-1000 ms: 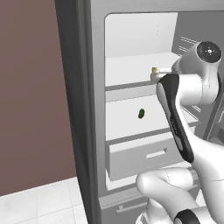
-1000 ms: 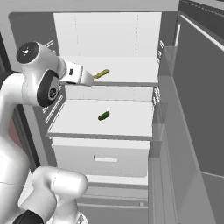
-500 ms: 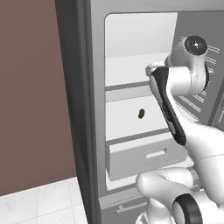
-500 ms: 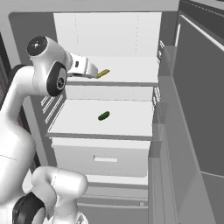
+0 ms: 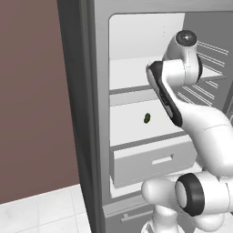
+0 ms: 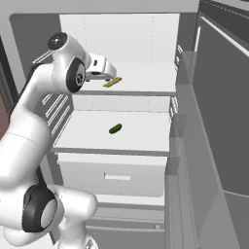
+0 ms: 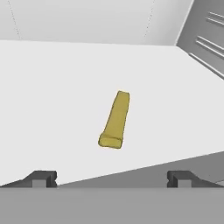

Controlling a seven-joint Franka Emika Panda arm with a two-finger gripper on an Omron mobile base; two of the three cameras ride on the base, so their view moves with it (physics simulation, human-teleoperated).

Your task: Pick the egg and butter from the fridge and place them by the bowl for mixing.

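The fridge (image 6: 146, 34) stands open, its grey side (image 5: 77, 113) close on the left. The butter (image 6: 112, 82), a thin yellow stick, lies on the upper white shelf. In the hand view the butter (image 7: 115, 120) lies ahead on the shelf, end-on, a short way beyond the fingertips (image 7: 41, 178). My gripper (image 6: 110, 75) hovers at the shelf's front left, just short of the stick, open and empty (image 7: 113, 179). The egg and the bowl are out of view.
A small dark green oblong item (image 6: 115, 129) (image 5: 147, 119) lies on the middle shelf. Below it is the white drawer (image 6: 114, 175). Ribbed racks (image 6: 58, 121) line the left wall, and the open door's racks (image 6: 182, 121) stand at the right.
The arm has lifted and reached further into the fridge, bringing the hand up to the upper shelf and closer to the butter. The butter and the green item have stayed put.
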